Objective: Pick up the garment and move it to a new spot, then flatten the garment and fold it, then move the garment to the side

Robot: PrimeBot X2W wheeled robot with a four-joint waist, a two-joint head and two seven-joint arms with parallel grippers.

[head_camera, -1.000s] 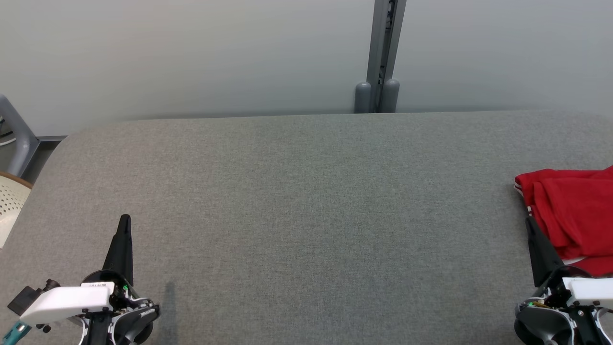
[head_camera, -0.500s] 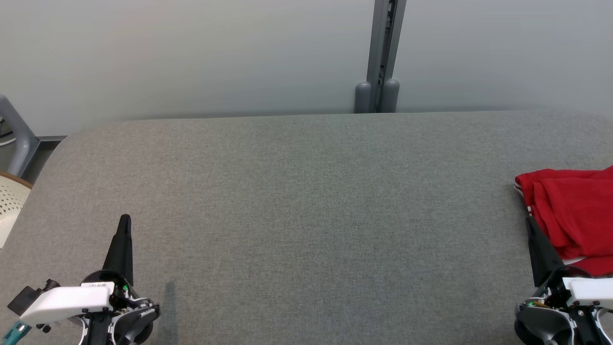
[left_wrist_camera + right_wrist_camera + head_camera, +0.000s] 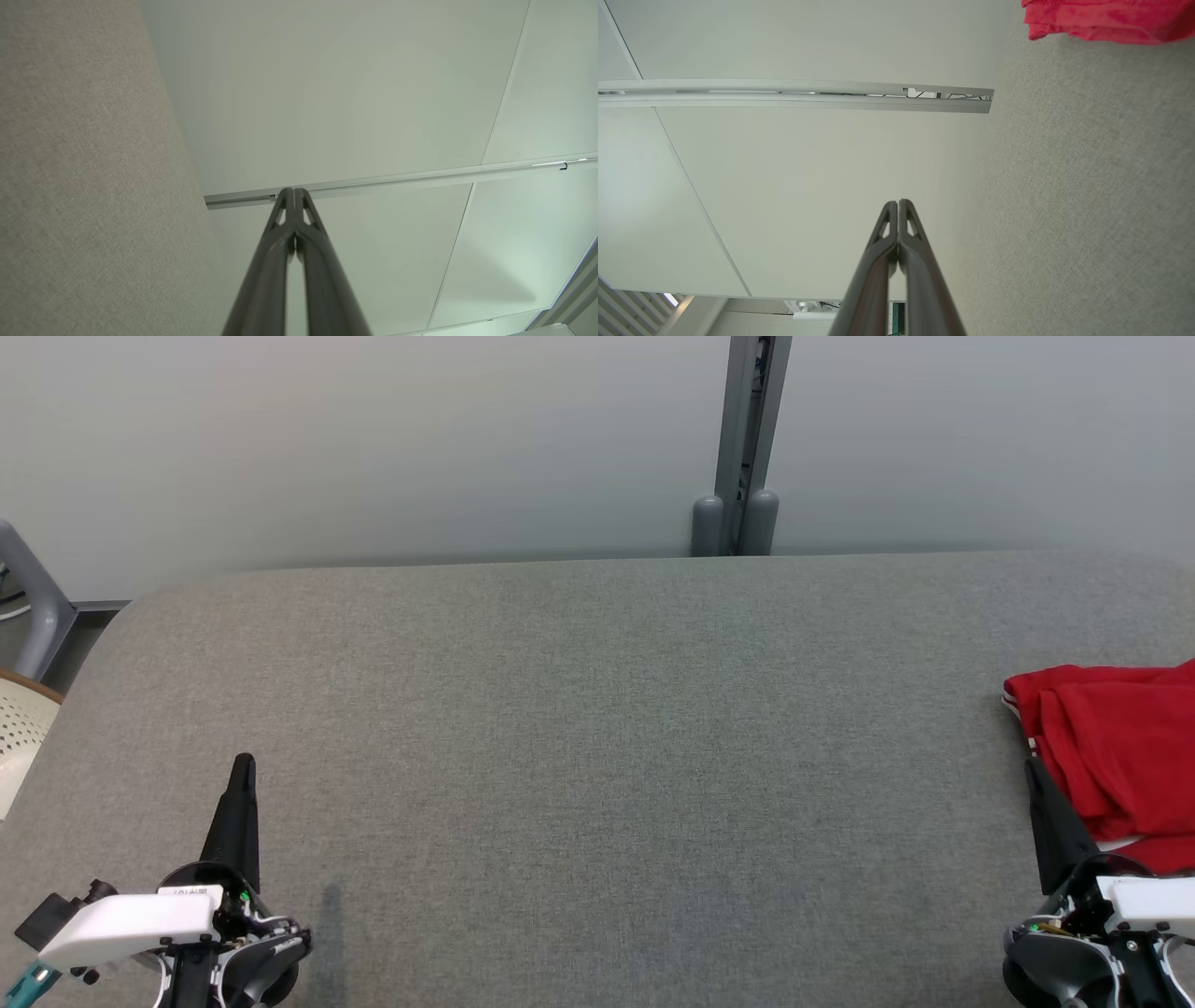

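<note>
A grey fabric table [image 3: 597, 756] spans the head view. The folded red garment [image 3: 1116, 756] lies at its right edge, just beside the right gripper [image 3: 1032, 767]. Right gripper and left gripper [image 3: 243, 761] both rest closed, holding nothing.

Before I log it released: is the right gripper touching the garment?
Apart. Right wrist view: bare table lies between the shut right gripper and the garment.
</note>
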